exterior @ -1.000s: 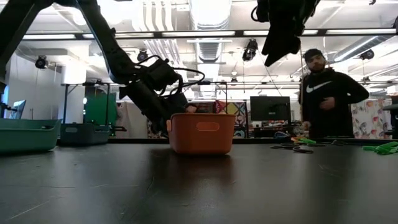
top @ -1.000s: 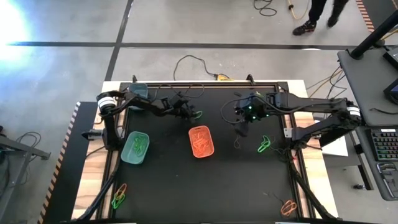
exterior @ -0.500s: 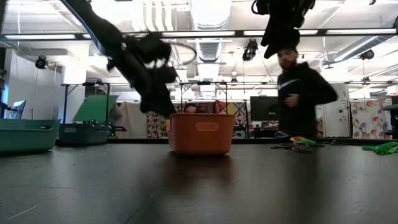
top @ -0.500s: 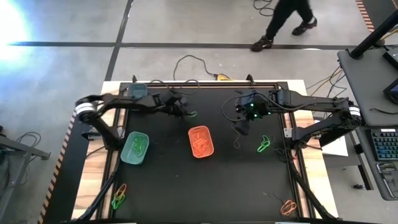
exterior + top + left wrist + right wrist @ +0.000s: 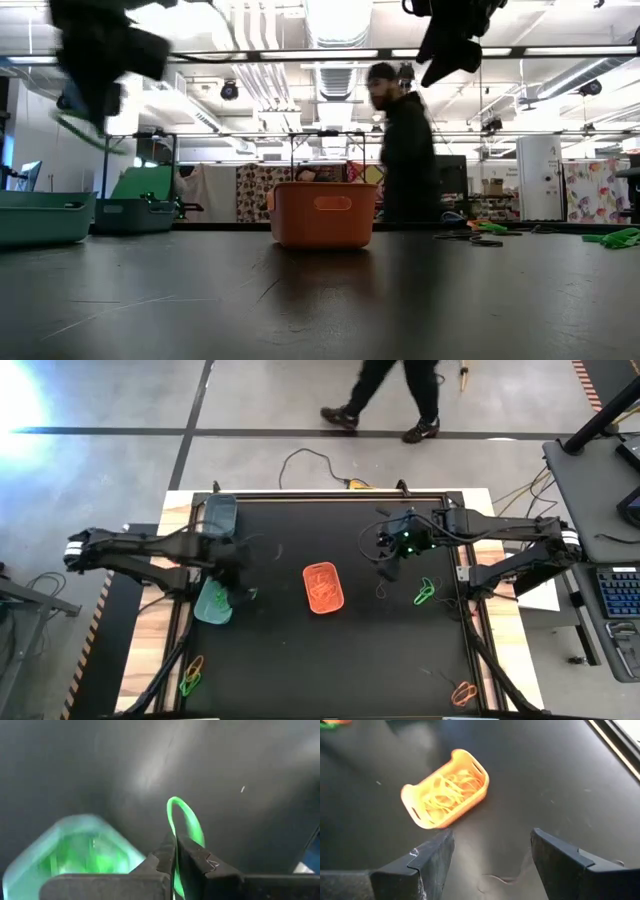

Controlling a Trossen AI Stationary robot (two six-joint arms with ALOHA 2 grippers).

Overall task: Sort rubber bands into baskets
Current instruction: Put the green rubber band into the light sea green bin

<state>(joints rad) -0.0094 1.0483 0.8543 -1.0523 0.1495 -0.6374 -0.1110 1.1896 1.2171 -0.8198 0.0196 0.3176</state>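
Left gripper point(image 5: 175, 851) pinches a green rubber band point(image 5: 184, 824) above the teal-green basket point(image 5: 210, 605); right gripper point(image 5: 492, 857) hangs unclenched, orange basket point(image 5: 445, 795) at its ten o'clock.

The middle basket point(image 5: 323, 587) sits at table centre; another basket point(image 5: 214, 603) lies to its left; a third basket point(image 5: 220, 513) behind that; loose rubber bands point(image 5: 426, 592) right.

Both arms are long, thin and dark. Each has a white ring near one joint. Tiny green lights glow on the right pincer point(image 5: 388, 565).
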